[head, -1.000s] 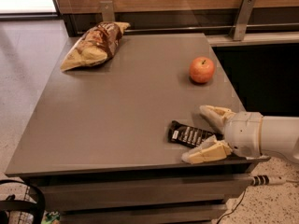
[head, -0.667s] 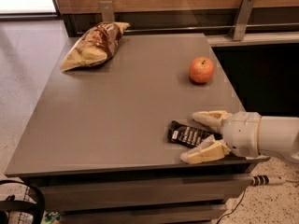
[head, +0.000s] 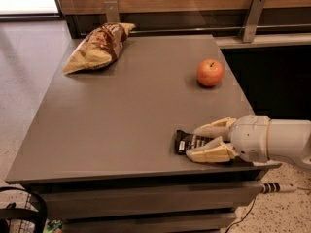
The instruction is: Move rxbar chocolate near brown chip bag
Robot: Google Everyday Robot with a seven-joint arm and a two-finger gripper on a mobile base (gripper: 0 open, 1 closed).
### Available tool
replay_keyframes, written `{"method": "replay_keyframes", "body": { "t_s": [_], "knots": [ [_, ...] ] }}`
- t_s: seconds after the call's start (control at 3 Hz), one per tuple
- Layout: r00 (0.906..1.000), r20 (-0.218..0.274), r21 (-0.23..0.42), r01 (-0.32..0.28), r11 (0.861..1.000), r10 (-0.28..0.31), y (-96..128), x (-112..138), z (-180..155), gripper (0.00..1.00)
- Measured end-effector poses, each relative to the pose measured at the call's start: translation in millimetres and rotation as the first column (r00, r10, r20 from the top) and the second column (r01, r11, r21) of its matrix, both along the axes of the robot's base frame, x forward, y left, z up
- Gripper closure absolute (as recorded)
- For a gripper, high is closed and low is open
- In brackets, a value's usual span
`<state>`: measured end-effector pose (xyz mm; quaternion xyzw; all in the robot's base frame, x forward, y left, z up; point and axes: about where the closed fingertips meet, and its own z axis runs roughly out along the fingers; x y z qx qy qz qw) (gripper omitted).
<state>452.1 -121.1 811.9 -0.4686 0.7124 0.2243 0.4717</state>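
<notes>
The rxbar chocolate [head: 186, 142], a flat black wrapper with white lettering, lies near the table's front right edge. My gripper [head: 193, 142] reaches in from the right, and its two cream fingers [head: 214, 128] are closed in on the bar's right part, one on the far side and one on the near side. The bar's left end sticks out past the fingertips and rests on the table. The brown chip bag [head: 98, 46] lies at the far left corner of the table, well away from the bar and the gripper.
A red-orange apple [head: 210, 72] sits at the table's right side, behind the gripper. The grey table [head: 126, 110] has a wall rail with two metal brackets behind it. A cable lies on the floor at lower right.
The gripper's fingers have drawn together around the bar, and the gripper has edged slightly left. The bar has turned slightly; the apple and the bag have not moved.
</notes>
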Motion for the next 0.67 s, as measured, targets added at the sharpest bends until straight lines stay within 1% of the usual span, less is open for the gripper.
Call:
{"method": "replay_keyframes", "body": {
  "t_s": [0.67],
  "knots": [
    [1.0000, 0.000, 0.000, 0.000, 1.000, 0.000, 0.0, 0.1, 0.1, 1.00]
  ]
}}
